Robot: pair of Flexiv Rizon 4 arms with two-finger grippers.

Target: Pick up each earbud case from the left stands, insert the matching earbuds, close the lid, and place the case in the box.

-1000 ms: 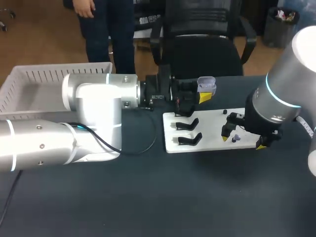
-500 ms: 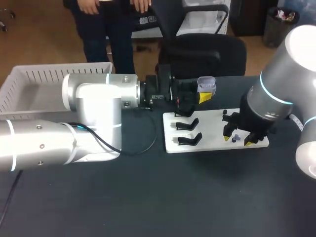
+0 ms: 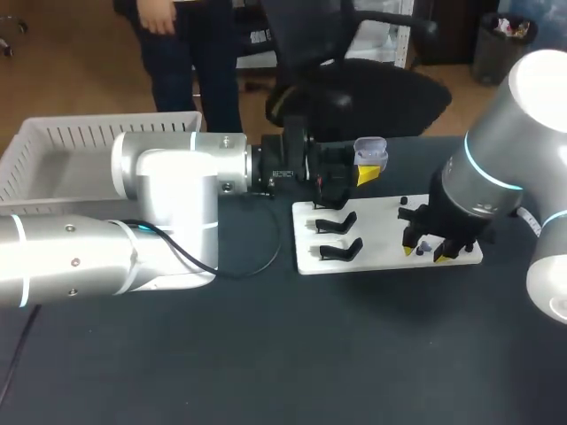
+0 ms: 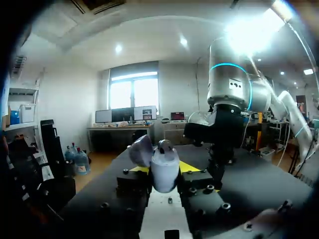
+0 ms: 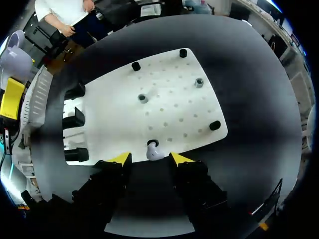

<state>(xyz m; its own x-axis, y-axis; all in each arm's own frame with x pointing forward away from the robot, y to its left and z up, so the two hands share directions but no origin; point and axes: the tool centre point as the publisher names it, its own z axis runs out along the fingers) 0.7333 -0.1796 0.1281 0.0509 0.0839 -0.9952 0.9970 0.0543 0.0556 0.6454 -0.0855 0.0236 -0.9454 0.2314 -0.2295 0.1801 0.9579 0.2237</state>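
Right gripper point(image 5: 151, 159) has shifted left over the white board point(image 5: 169, 107); jaws open astride an earbud point(image 5: 153, 151), grasp pending. Left gripper point(image 4: 164, 172) clamps the open case point(image 3: 370, 151), awaiting insertion.

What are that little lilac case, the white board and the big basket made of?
The earbud case looks like smooth moulded plastic, pale lilac with a soft sheen. The white board seems to be a rigid matte sheet with rows of small holes; whether it is plastic or painted, I cannot tell. The basket looks like white moulded plastic, judging by its slotted walls.
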